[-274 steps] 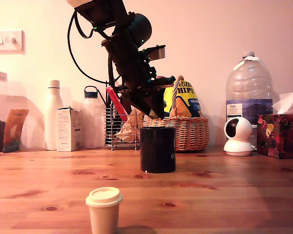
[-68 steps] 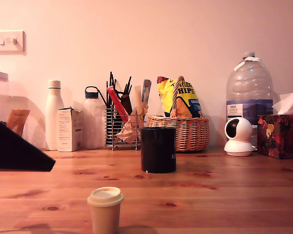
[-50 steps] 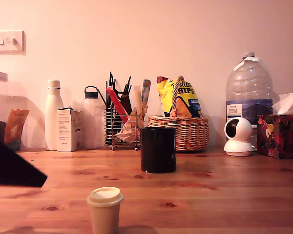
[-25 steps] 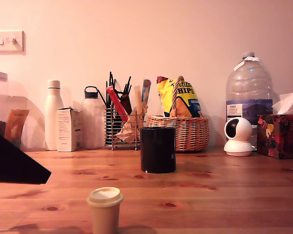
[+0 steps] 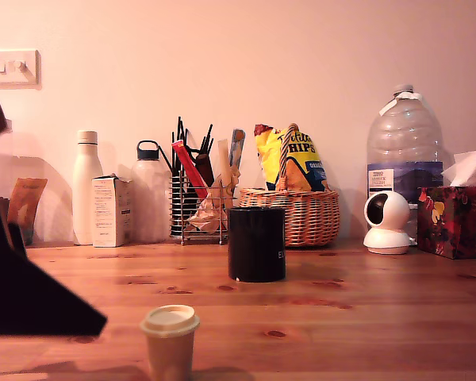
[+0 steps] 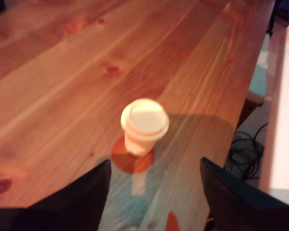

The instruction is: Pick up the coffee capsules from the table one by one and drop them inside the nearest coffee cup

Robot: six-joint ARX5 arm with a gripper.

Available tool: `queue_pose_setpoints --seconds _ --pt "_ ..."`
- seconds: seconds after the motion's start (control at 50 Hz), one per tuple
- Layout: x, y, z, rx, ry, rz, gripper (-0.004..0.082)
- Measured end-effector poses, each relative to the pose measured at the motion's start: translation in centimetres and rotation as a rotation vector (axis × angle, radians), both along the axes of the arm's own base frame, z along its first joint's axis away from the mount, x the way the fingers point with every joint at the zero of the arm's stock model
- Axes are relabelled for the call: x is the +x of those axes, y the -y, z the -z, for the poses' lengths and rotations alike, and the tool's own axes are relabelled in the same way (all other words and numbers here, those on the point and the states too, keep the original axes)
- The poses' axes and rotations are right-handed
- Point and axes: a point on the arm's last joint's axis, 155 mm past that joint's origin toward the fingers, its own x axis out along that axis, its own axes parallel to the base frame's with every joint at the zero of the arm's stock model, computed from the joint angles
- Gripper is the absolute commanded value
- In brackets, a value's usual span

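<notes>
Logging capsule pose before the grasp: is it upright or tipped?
Upright: the coffee capsule stands on its narrow base on the table, cream top up.

The exterior camera is sitting low at the table [image 5: 365, 317] edge, looking level across it toward the back wall. The wrist camera is looking steeply down from close above. Both are sharing the near coffee capsule [image 5: 169, 340] [image 6: 143, 126].

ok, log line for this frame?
phase: approach | gripper: open, short of capsule | capsule: upright on table | cup: behind
</notes>
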Motion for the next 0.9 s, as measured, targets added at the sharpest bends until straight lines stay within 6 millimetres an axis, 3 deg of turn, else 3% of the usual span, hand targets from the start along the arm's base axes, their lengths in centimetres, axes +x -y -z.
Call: queue_pose_setpoints --seconds 0.1,0.36,0.58,0.9 --pt "0.2 0.1 0.6 0.029 -0.002 0.009 0.0539" --pt "1.7 1.1 0.0 0.046 0.029 0.025 0.0539" --pt "1.7 1.2 1.2 0.09 0.009 0.053 0.0539" --pt "2.4 3.6 1.6 0.119 -0.014 0.128 0.0539"
